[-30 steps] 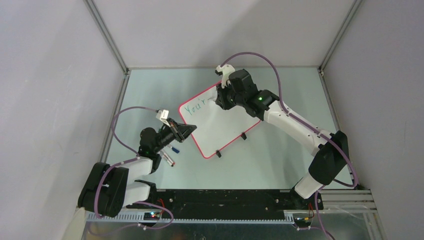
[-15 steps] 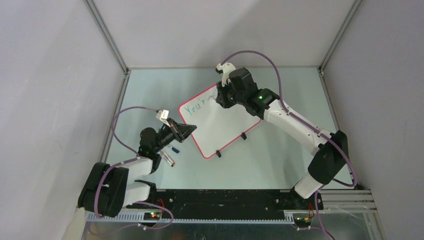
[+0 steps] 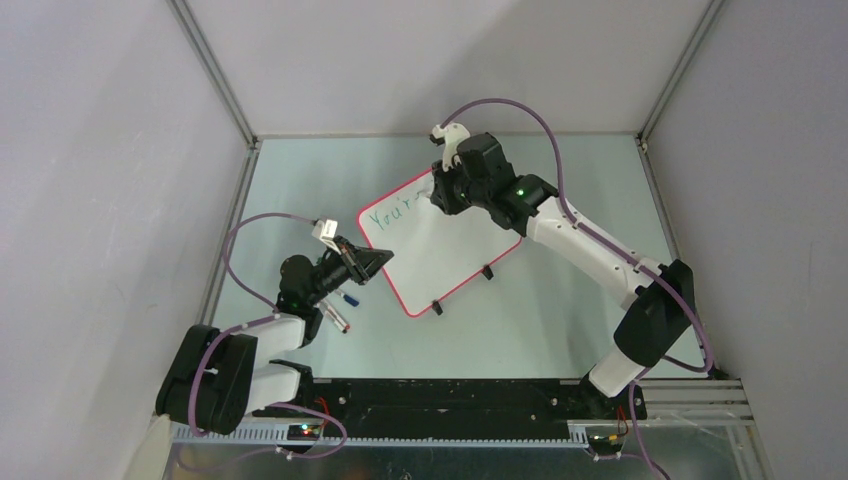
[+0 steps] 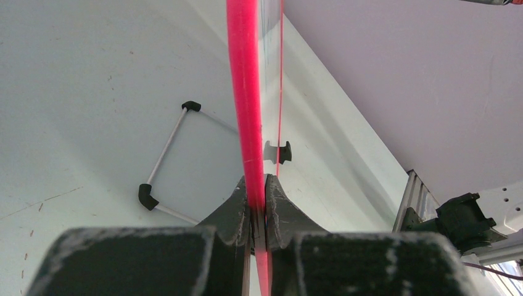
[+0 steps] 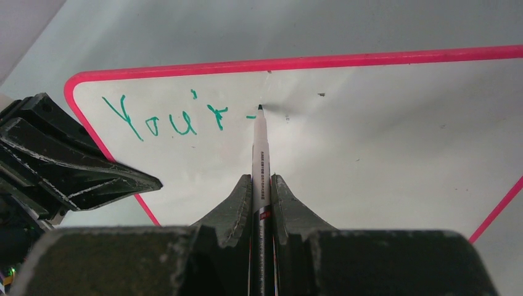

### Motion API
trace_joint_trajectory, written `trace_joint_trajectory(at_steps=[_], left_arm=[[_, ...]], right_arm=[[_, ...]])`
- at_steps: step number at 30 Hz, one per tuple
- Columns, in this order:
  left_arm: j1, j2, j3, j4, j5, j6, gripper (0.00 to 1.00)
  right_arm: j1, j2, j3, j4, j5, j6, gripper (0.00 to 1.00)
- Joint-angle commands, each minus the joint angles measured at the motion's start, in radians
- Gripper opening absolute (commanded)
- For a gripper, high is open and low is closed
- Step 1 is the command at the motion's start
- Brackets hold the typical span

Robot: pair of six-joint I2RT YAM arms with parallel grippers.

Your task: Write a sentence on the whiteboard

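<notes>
Fingers (image 5: 237, 206) of the right gripper (image 5: 260, 180) clenched on the barrel of a marker (image 5: 259, 151), gripped lengthwise with the nib projecting well ahead of the jaws. Presumably so held to leave the fingers clear of the surface and the stroke open to view. Nib set at the whiteboard (image 3: 445, 255) just right of the green lettering "You'r" (image 5: 163, 117), beside a short dash (image 5: 250, 116). Contact likely, judging by the shadow at the tip, though not certain.

Fingers (image 4: 237, 206) of the left gripper (image 4: 258, 185) pinched tight on the red-pink rim (image 4: 243, 92) along the board's near-left edge, one on each face. Judged a steadying hold: bracing against the push of the pen, to prevent sliding or rocking on the black clip feet (image 3: 487, 271).

Whiteboard placed at the middle of the table (image 3: 610, 180), between the two arms, skewed to the table edges, lettering along its far edge. Flat or propped: not resolvable from above. Skew probably chosen to bring the writing line within the right arm's reach and the opposite edge within the left's.

Near the left arm, apart from the board, a second pen-like object (image 3: 337, 318) and a small blue-tipped piece (image 3: 350, 298), not in use.

Sentence only begun, most of the surface bare. Next stroke: light pressure, firm left hold.
</notes>
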State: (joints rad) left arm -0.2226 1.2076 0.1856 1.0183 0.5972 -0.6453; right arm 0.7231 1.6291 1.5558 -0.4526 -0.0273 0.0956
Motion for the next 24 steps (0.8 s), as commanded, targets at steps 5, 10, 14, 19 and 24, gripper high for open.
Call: trace_joint_trajectory(at_steps=[5,10,14,19,24], left_arm=[[-0.004,-0.013,0.008,-0.029,-0.006,0.115,0.05],[-0.004,-0.016,0.008,-0.03,-0.006,0.115,0.05],[-0.004,-0.016,0.009,-0.031,-0.005,0.115,0.05],[-0.004,-0.015,0.009,-0.032,-0.006,0.118,0.05],[-0.003,-0.016,0.008,-0.032,-0.005,0.117,0.05]], right_arm=[[0.01,0.021,0.058,0.021,-0.012,-0.009,0.0],[0.014,0.023,0.058,0.018,-0.014,-0.011,0.0],[0.016,0.022,0.054,0.016,-0.019,-0.011,0.0],[0.019,0.014,0.044,0.014,-0.022,-0.012,0.0],[0.019,0.0,0.021,0.016,-0.026,-0.013,0.0]])
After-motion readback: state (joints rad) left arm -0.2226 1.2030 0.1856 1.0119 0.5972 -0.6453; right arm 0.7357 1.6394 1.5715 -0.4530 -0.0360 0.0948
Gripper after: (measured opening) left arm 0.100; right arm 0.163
